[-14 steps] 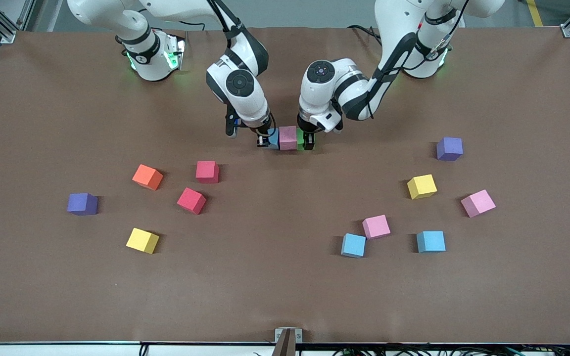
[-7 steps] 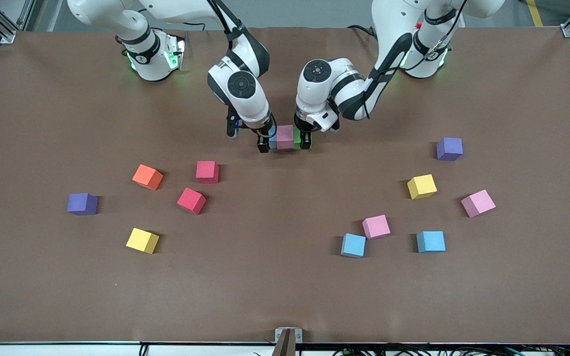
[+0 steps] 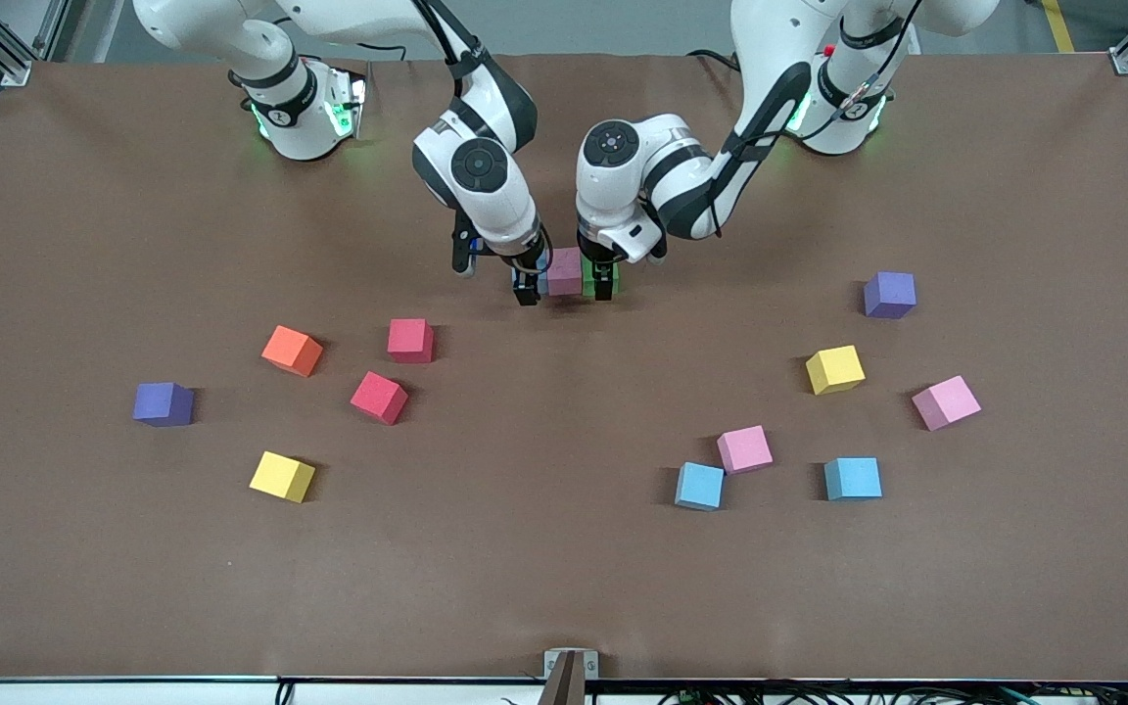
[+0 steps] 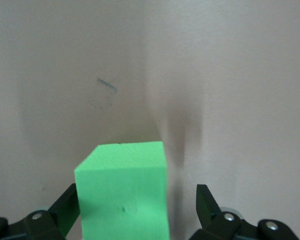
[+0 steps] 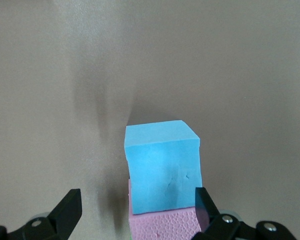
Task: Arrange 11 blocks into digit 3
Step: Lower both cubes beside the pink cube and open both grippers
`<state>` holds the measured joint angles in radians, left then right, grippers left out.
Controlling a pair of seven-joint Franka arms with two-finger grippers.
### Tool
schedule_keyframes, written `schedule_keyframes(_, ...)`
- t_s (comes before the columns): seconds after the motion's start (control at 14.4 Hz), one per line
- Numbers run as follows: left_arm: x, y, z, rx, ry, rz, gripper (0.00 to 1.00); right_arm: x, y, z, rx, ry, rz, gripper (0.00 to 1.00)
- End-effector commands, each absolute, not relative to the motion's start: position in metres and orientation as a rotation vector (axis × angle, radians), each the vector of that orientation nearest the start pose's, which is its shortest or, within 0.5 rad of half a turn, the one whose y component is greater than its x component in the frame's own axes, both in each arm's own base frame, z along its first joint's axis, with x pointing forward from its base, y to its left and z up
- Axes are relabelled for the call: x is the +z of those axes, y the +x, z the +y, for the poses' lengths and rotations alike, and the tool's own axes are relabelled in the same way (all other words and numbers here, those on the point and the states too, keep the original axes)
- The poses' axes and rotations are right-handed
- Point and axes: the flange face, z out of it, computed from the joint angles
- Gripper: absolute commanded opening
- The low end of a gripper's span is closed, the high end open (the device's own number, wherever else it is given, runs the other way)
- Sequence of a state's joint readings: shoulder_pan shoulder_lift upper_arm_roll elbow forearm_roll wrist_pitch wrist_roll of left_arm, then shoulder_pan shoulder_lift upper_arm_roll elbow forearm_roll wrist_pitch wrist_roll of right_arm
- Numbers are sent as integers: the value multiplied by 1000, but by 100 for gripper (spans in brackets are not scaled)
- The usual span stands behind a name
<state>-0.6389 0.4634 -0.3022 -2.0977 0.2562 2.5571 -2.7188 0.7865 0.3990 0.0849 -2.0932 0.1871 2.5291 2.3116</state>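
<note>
A short row of three touching blocks lies between the arms' bases: light blue (image 3: 541, 285), pink (image 3: 564, 270) and green (image 3: 588, 286). My right gripper (image 3: 528, 286) stands open around the light blue block (image 5: 162, 165), with the pink block (image 5: 165, 227) pressed against it. At the row's green end, my left gripper (image 3: 605, 284) is open around the green block (image 4: 122, 192), and a gap shows beside one of its fingers (image 4: 205, 202). Loose blocks lie nearer the front camera: orange (image 3: 292, 350), two red (image 3: 410, 340) (image 3: 379, 397), yellow (image 3: 282, 476) (image 3: 835, 369), pink (image 3: 745, 448) (image 3: 946, 401), light blue (image 3: 699, 486) (image 3: 853, 478).
Two purple cubes lie on the brown table: one (image 3: 163, 403) toward the right arm's end, the other (image 3: 890, 294) toward the left arm's end. A metal bracket (image 3: 570, 671) sits at the table's front edge.
Both grippers have gone from shut to open, letting go of the light blue and green blocks. The two end blocks now sit tight against the pink one.
</note>
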Motion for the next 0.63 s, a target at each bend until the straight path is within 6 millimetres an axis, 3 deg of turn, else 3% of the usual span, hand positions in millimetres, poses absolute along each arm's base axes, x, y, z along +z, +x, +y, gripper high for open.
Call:
schedule_keyframes(0.0, 239, 343, -478, 83, 2160, 2237, 100, 251, 384, 442, 229, -2130, 2257, 100)
schedule_keyframes(0.14, 256, 341, -480, 120, 2201, 2226, 100, 268, 398, 428, 214, -2118, 2274, 100)
schedule_keyframes(0.28, 277, 345, -480, 177, 2273, 2209, 100, 289, 424, 408, 176, -2101, 2251, 100)
schedule_keyframes(0.56, 326, 388, -476, 247, 2398, 2179, 100, 318, 474, 373, -6, -2231, 2108, 100)
